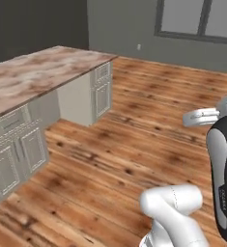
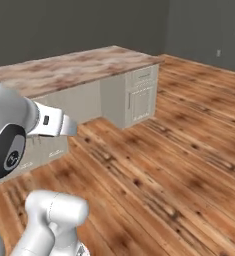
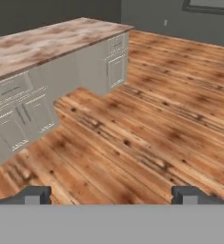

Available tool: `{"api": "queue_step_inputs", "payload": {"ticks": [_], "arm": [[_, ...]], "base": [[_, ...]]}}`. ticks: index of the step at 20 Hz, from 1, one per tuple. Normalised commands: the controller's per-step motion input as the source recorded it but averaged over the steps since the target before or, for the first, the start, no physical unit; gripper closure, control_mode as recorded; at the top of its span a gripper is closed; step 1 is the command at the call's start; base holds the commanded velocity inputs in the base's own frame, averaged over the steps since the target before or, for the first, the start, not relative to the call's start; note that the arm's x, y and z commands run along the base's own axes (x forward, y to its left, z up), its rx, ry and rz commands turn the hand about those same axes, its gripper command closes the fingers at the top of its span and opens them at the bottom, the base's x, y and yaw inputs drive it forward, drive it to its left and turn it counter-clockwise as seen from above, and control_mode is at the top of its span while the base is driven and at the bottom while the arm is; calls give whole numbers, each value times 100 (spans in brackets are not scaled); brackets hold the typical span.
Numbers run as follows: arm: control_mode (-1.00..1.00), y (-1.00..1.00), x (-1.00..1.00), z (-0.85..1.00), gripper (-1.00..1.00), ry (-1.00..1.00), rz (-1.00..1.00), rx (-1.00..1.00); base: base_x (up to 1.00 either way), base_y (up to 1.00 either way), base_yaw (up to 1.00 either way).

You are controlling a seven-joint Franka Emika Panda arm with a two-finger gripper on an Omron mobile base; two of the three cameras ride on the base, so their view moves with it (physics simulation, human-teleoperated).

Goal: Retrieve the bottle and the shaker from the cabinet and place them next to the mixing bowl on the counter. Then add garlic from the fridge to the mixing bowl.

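The gripper [image 3: 111, 194] hangs over bare wood floor [image 3: 147, 124], its 2 fingertips [image 3: 35, 194] set wide apart, nothing between them. The marbled counter [image 1: 33, 75] stretches off left, its far end cut off by the frame; low cream drawers [image 3: 18, 114] sit beneath.

The arm [image 1: 175, 214] is showing a glossy white shell of rounded, tube-like links, curving fat and smooth at the elbow. A dark, near-black joint cover [image 1: 224, 181] is running down one link, edged in pale grey, with tiny light markings on its face. In the right base view another dark rounded cap [image 2: 6, 150] is carrying a small pale emblem. The fingers [image 3: 35, 195] are looking blocky and dark grey, with squared tips.
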Motion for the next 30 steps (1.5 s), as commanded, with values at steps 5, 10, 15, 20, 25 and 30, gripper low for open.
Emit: {"api": "queue_step_inputs", "payload": {"ticks": [5, 10, 15, 20, 25, 30], "arm": [[100, 0, 0, 0, -100, 0, 0, 0], [100, 0, 0, 0, -100, 0, 0, 0], [100, 0, 0, 0, -100, 0, 0, 0], [100, 0, 0, 0, -100, 0, 0, 0], [100, 0, 0, 0, -100, 0, 0, 0], [100, 0, 0, 0, -100, 0, 0, 0]], "base": [[97, 0, -56], [96, 1, -42], [83, 1, -40], [100, 34, -40], [100, 46, -37], [100, 58, -33]]}}
